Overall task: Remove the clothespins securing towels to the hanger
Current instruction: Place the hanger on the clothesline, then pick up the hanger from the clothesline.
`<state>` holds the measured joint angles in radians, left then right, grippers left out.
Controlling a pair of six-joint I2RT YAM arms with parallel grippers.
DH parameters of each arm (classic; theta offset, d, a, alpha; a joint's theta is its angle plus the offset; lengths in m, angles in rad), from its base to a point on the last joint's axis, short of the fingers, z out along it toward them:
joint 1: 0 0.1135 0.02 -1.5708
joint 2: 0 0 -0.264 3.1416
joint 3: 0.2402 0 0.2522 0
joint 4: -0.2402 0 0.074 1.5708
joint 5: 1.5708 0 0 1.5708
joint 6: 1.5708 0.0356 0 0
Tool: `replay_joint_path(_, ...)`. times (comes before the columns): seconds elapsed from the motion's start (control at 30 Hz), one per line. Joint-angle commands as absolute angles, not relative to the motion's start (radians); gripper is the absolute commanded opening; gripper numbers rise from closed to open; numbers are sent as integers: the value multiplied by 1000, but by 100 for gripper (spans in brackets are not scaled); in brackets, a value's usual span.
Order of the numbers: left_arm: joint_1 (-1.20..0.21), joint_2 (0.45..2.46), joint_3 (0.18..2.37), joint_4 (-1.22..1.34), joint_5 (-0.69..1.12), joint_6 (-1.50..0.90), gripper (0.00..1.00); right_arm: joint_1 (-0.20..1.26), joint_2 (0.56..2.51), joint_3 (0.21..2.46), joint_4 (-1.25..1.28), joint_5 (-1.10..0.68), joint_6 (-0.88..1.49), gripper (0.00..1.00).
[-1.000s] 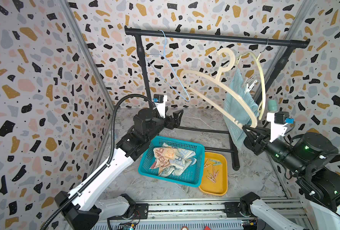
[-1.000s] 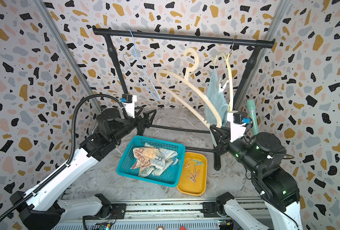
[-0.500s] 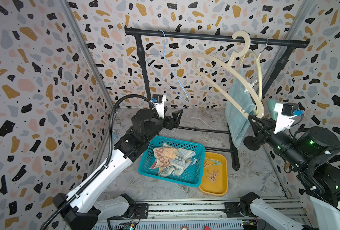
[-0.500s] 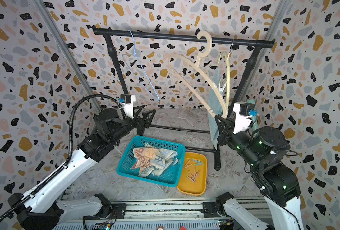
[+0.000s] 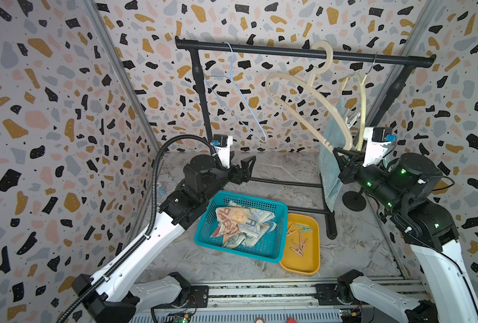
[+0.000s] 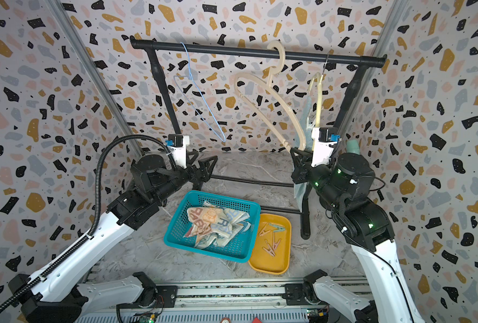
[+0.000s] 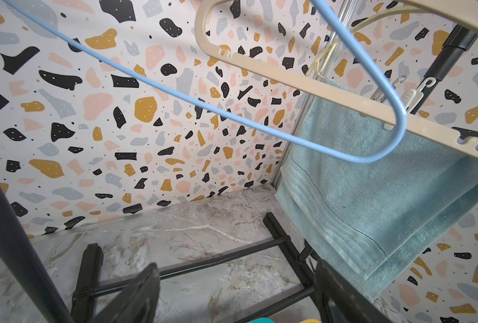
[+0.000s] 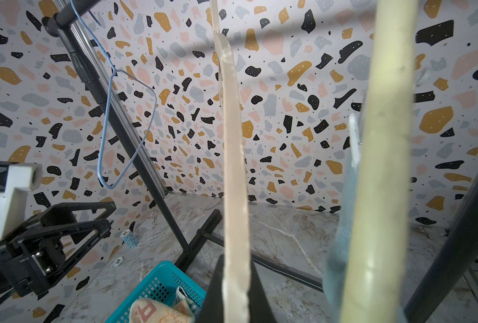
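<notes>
My right gripper (image 5: 341, 156) is shut on the lower end of a bare beige hanger (image 5: 302, 112), whose hook rests over the black rail; in the right wrist view the hanger (image 8: 233, 167) runs up from between the shut jaws of the gripper (image 8: 236, 293). Beside it a cream hanger (image 5: 362, 112) carries the light-blue towel (image 5: 330, 156), held by white clothespins (image 7: 412, 96). My left gripper (image 5: 246, 167) hangs open and empty near the rail's left post. Two towels (image 5: 232, 221) lie in the teal basket (image 5: 204, 235), and loose clothespins (image 5: 298, 243) in the orange tray (image 5: 313, 251).
A bare blue wire hanger (image 5: 243, 103) hangs at the left of the black rack (image 5: 260, 50). The rack's base bars (image 7: 204, 263) cross the marble floor behind the basket. Terrazzo walls close in on three sides. Two small round chips (image 8: 128, 237) lie by the left wall.
My right gripper has carried the beige hanger up and toward the rack, and its hook now sits over the rail. The left arm has not moved.
</notes>
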<state>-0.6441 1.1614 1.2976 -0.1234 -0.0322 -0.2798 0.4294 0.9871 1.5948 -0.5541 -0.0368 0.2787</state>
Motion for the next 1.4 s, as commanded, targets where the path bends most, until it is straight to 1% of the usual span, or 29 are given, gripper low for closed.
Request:
replay_joint_path(0.0,-641,1143,1285,-85,-31,-262,86,429,981,1640,-484,-35,292,0)
replay_joint_path(0.33,-640,1143,1278,-87,-30,-248,86,429,938,1554,-456,-88,318,0)
replay_joint_path(0.37,-640,1144,1279,-86,-30,-246,86,429,935,1550,-458,-99,318,7)
replay_joint_path(0.4,-640,1145,1279,-86,-28,-246,86,430,930,1544,-459,-106,320,18)
replay_joint_path(0.43,-640,1146,1280,-86,-28,-246,86,429,926,1541,-459,-113,322,22)
replay_joint_path(0.5,-641,1147,1282,-86,-25,-247,86,429,919,1536,-463,-122,322,27)
replay_joint_path(0.57,-640,1147,1281,-86,-22,-247,86,429,908,1532,-469,-123,322,36)
replay_joint_path(0.63,-640,1150,1282,-87,-21,-247,86,429,892,1523,-470,-122,324,41)
replay_joint_path(0.73,-640,1156,1282,-86,-11,-241,86,430,861,1514,-481,-115,329,46)
replay_joint_path(1.0,-640,1179,1311,-97,-8,-231,86,429,759,1489,-529,-53,318,53)
replay_joint_path(1.17,-640,1190,1327,-103,-11,-233,86,430,725,1521,-555,-14,309,54)
replay_joint_path(1.37,-640,1186,1332,-104,-22,-232,86,429,744,1586,-578,-8,283,52)
